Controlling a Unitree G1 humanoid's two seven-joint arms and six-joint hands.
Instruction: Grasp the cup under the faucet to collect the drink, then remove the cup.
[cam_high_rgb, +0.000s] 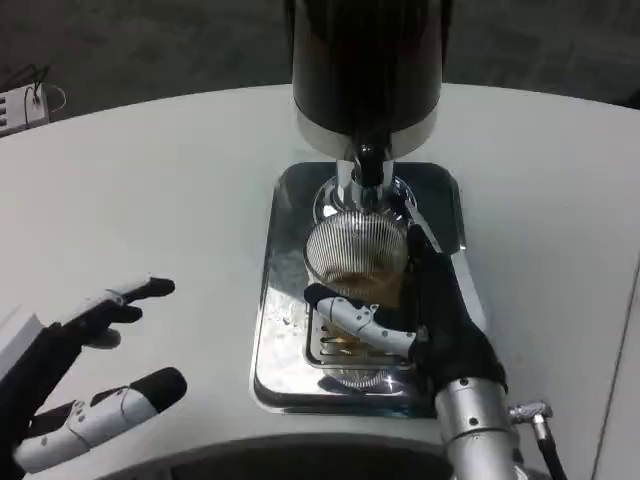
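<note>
One cup (356, 252) in right robot hand (420, 320)

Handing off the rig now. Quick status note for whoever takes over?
Right hand: grips the ribbed glass cup, fingers wrapped around its front.
Left hand: open, apart from the tray, raised at the table's left.
Cup is held above the steel drip tray, directly under the faucet; some brownish drink is in it.
Done: grasp, positioning.
Left: finish filling if needed, then remove the cup.
</note>
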